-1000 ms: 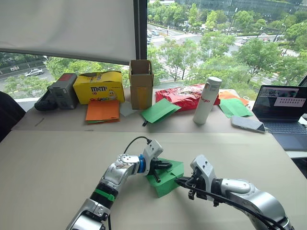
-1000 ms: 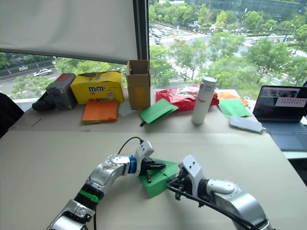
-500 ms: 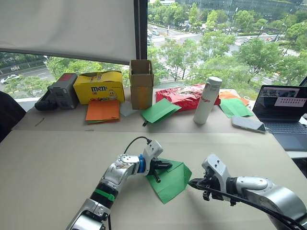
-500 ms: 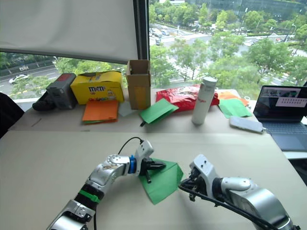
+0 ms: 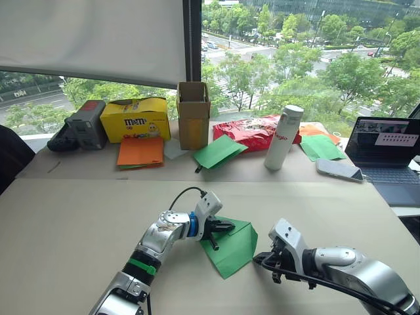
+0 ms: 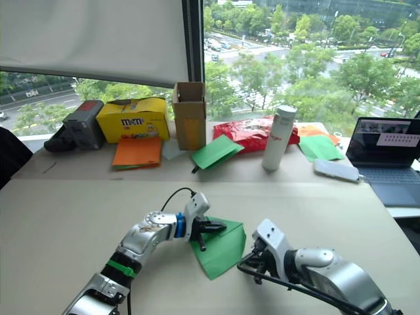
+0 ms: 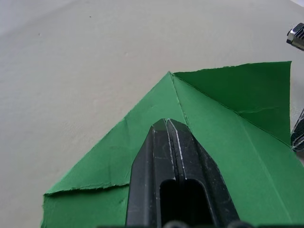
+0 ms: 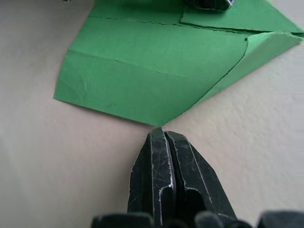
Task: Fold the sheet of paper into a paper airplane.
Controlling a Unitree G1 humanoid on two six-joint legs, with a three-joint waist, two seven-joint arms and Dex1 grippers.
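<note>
The sheet of paper (image 5: 237,251) is bright green and lies partly folded on the tan table, with a pointed tip and diagonal creases (image 7: 228,118). My left gripper (image 5: 226,228) is shut, and its tips (image 7: 166,124) rest on top of the paper near its far pointed corner. My right gripper (image 5: 256,260) is shut too. Its tips (image 8: 159,131) sit on the bare table, right at the paper's near right corner (image 8: 142,71), holding nothing.
Along the back of the table stand orange paper sheets (image 5: 140,151), a yellow box (image 5: 134,118), a cardboard box (image 5: 193,115), more green sheets (image 5: 218,151), a red bag (image 5: 252,131) and a white bottle (image 5: 283,138). A phone (image 5: 338,169) and laptop (image 5: 387,151) are at right.
The paper has gone from a small folded wedge to a wider, flatter shape. My right gripper drew away to the right, then came back to the paper's near corner. The left gripper stayed put.
</note>
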